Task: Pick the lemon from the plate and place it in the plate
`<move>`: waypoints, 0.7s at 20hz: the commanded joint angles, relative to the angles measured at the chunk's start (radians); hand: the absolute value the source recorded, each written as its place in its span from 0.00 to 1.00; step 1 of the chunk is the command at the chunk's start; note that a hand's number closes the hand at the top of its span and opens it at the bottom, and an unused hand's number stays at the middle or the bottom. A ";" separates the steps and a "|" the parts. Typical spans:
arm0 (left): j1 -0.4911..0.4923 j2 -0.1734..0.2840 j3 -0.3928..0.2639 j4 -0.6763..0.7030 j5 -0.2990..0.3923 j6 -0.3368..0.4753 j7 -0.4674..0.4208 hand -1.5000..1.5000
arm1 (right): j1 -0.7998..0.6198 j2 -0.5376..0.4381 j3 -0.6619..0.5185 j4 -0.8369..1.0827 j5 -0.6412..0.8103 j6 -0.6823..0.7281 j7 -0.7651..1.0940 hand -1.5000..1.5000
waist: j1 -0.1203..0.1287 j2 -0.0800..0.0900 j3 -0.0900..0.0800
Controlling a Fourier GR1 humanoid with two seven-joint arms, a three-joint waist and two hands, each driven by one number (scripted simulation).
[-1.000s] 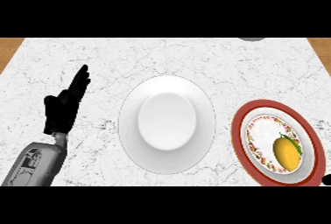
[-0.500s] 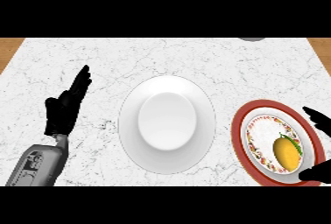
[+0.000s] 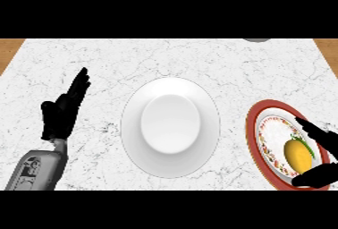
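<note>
A yellow lemon (image 3: 297, 154) with a green leaf lies on a red-rimmed patterned plate (image 3: 257, 134) at the right edge of the counter. My right hand (image 3: 321, 138) comes in from the right, open, its fingers stretched above the lemon and its thumb (image 3: 315, 176) below it, the lemon between them but not clasped. A plain white plate (image 3: 170, 127) sits in the middle of the marble counter with nothing on it. My left hand (image 3: 64, 112) rests open at the left, fingers pointing up, well away from both plates.
A grey round object (image 3: 256, 39) pokes in at the counter's far edge, top right. Wooden strips (image 3: 10, 48) show past the counter's far corners.
My right hand has come into view from the right edge and moved left over the red-rimmed plate, now bracketing the lemon. The left hand and the white plate have not moved; the red-rimmed plate has shifted slightly right.
</note>
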 commanded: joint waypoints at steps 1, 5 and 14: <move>0.013 -0.015 0.027 -0.009 -0.005 -0.027 -0.011 0.50 | -0.016 0.006 -0.037 0.117 0.050 0.037 -0.112 0.00 | 0.001 0.000 0.000; 0.004 -0.032 0.029 0.055 -0.026 -0.033 -0.056 0.50 | -0.019 0.050 -0.033 0.088 0.127 -0.057 -0.140 1.00 | 0.000 0.001 0.000; 0.010 -0.048 0.037 -0.053 -0.076 -0.032 0.042 0.50 | -0.034 0.086 -0.061 0.160 0.239 -0.112 -0.245 1.00 | 0.001 0.000 0.000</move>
